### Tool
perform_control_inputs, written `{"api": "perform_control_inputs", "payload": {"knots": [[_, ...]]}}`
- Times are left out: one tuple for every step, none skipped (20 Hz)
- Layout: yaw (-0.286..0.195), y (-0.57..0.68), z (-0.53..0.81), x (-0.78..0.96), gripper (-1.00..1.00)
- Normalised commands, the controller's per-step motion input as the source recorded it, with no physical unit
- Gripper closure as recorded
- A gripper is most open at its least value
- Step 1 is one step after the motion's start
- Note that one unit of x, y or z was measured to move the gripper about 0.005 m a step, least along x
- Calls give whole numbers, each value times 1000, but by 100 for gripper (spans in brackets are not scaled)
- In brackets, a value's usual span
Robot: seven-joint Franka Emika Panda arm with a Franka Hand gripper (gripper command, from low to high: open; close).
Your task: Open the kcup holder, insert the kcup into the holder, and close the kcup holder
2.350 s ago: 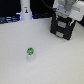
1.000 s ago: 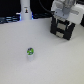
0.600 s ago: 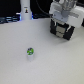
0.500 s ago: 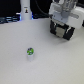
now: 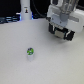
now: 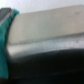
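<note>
1. White tabletop (image 5: 20, 67) fills most of the exterior view; dark background strip along the far edge, with a white upright post (image 5: 25, 9) standing at the back toward the exterior view's left.
2. kcup (image 5: 31, 52) stands upright on the table, exterior view's left of centre, green top up, whitish body below. Nothing touches it.
3. kcup holder (image 5: 62, 31) cannot be made out; the black shape at the back on the exterior view's right is the gripper. Its black fingers are partly visible under the arm.
4. Arm comes in from the top at the exterior view's right; gripper (image 5: 62, 22) is over the table. Contact not resolvable at this resolution.
5. Finger state: cannot tell whether they are apart or together; fingers merge into one black shape.
6. Wrist view is a blurred close-up: grey surface (image 6: 47, 30) across most of it, dark band below, teal-green edge (image 6: 5, 40) along one side. What the grey surface is cannot be told.
</note>
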Motion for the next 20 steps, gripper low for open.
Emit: {"api": "perform_control_inputs", "payload": {"knots": [[-84,-364,133,917,100],[-82,-358,142,919,100],[-81,-354,149,921,100],[-80,-359,153,920,100],[-82,-371,144,917,100],[-83,-378,136,913,100],[-83,-394,122,906,100],[-69,-363,189,907,100],[-75,-398,162,883,100],[-77,-404,152,869,100],[-78,-407,157,854,100],[-84,-412,171,845,100],[-85,-416,184,834,100],[-38,-190,212,704,100],[-92,-150,159,624,-100],[-88,-81,171,538,-100],[-85,-38,186,449,-100],[-86,-25,148,438,-100],[-104,-23,275,354,-100],[-97,-38,272,354,-100]]}}
